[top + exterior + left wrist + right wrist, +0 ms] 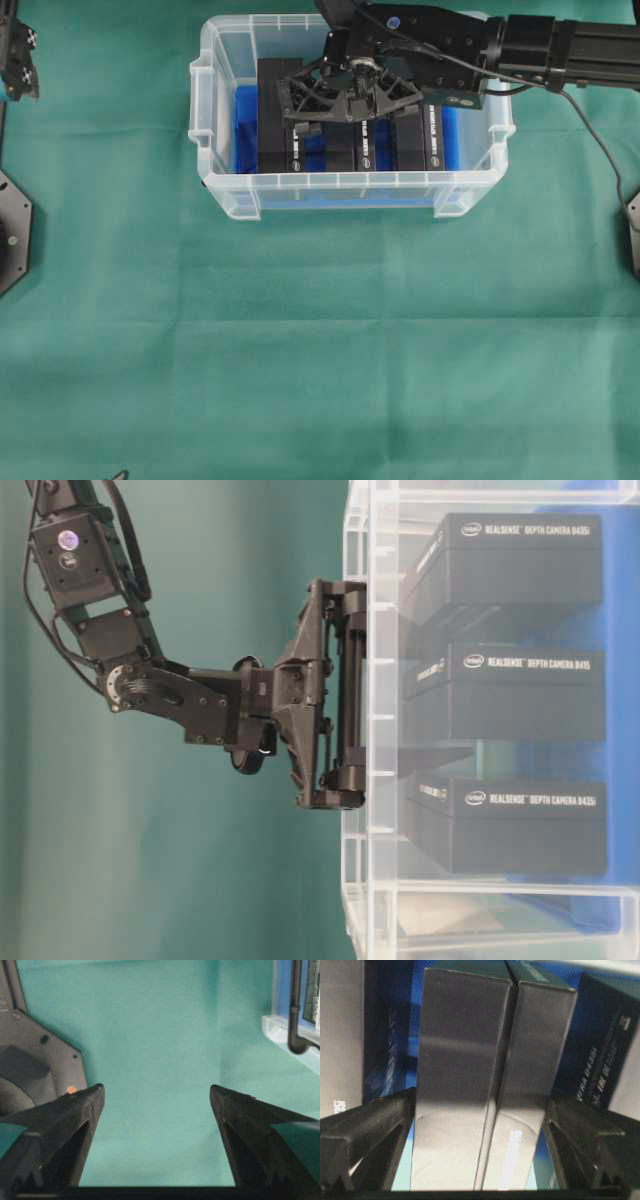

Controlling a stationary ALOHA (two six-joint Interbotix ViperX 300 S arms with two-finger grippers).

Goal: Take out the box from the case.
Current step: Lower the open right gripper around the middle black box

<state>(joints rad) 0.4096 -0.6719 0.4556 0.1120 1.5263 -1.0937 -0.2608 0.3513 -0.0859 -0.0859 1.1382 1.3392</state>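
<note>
The case (225, 180) stands on the bench (320, 340). Inside the case several boxes (275, 130) stand upright side by side. The right pincer (345, 100) hangs over the case's middle, one box between its fingers (365, 1130).

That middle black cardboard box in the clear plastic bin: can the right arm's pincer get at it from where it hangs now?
Probably yes. The right pincer hangs open above the clear plastic bin, fingers either side of the middle black cardboard box, nothing over it. The neighbouring boxes stand apart from it, so the fingers have room.
</note>
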